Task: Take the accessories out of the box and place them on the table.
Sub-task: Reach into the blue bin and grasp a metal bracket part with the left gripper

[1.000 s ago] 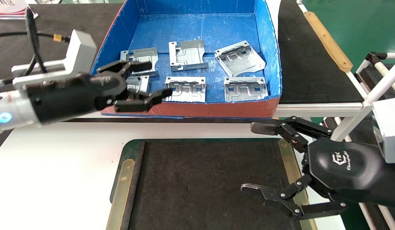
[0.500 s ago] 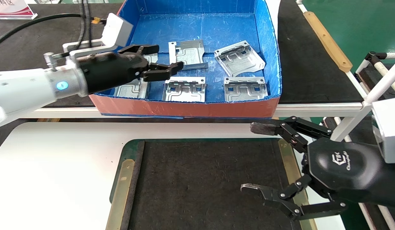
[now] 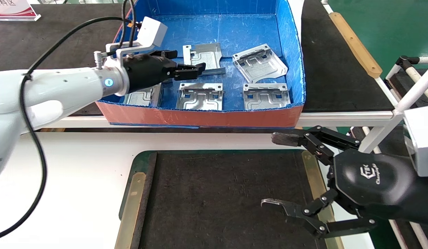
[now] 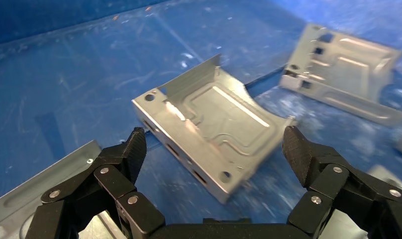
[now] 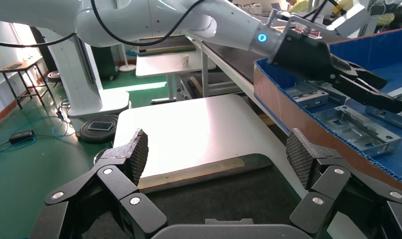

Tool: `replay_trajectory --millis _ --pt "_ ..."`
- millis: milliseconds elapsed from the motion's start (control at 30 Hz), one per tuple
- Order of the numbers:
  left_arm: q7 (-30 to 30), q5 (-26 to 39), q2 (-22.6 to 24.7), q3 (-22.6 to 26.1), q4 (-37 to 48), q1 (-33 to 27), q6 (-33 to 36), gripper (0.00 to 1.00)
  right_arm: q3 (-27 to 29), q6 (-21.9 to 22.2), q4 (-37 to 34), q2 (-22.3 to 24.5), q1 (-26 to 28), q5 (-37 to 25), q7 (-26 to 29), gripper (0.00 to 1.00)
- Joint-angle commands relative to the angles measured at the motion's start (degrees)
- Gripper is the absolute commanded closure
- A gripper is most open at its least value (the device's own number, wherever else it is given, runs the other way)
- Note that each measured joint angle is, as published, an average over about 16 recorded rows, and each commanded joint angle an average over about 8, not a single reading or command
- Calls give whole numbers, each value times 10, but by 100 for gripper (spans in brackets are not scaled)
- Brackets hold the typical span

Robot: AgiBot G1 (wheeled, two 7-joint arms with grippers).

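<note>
My left gripper [image 3: 188,67] is inside the box [image 3: 203,117], over the left side of the blue floor. Its jaws are wide open and hold nothing. In the left wrist view the gripper [image 4: 211,149] hangs just above one plate [image 4: 211,142], with a finger on each side of it but not touching.

I count six plates in the box, all lying on the floor. Three are in the back row and three in the front row near the orange wall. My arm hides part of the two on the left. The back right plate [image 3: 259,63] sits turned at a slant.

My right gripper [image 3: 281,173] waits over the right edge of the dark mat [image 3: 217,197] on the white bench [image 3: 62,180]. Its jaws are open too and hold nothing
</note>
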Motion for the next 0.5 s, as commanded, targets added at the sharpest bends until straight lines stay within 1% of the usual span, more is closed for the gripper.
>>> replay_trajectory --millis 33,267,500 --pt "-12 12 11 7 11 -5 -17 0 0 0 0 0 0 0 0 0" --pt "-37 39 33 21 27 -15 -55 0 0 0 0 0 0 0 0 0" --pt "-75 58 42 33 42 -26 -75 0 0 0 0 0 0 0 0 0"
